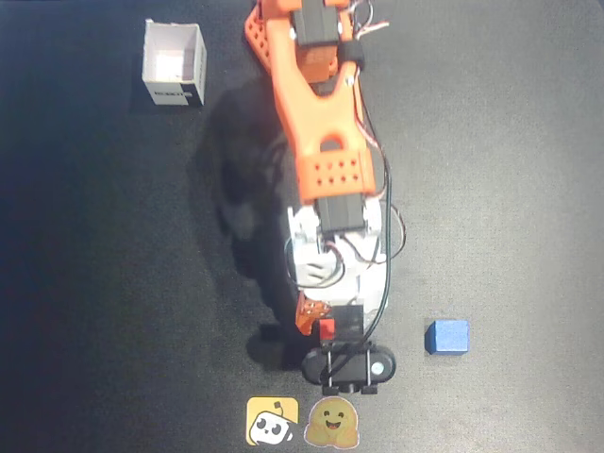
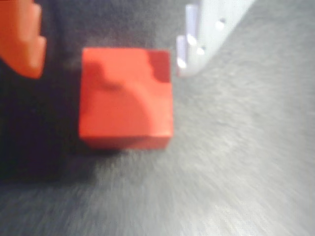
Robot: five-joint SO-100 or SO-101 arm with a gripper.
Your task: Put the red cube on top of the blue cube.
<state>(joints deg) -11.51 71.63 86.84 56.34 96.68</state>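
Your arm (image 1: 316,123) reaches from twelve o'clock down toward six in the overhead view, over a dark mat (image 1: 104,283); the gripper (image 1: 326,330) sits near the six o'clock edge, and the red cube (image 1: 327,329) shows there as a small red patch between orange and black parts. In the wrist view the red cube (image 2: 126,98) fills the centre-left, resting on the grey surface; an orange finger (image 2: 22,39) stands at its ten o'clock, apart from the cube's face, and a white finger (image 2: 202,34) stands at its one o'clock, close to the upper right corner; the jaws straddle the cube with a gap visible on the orange side, so you have the pincer spread and not clamped on it; the picture is blurred, so contact on the white side cannot be told.

The blue cube (image 1: 446,337) lies at three o'clock from the gripper in the overhead view, well apart, alone on the mat. A white box (image 1: 174,63) stands at ten o'clock, far off; two stickers (image 1: 302,422) lie at six o'clock, just below the gripper.
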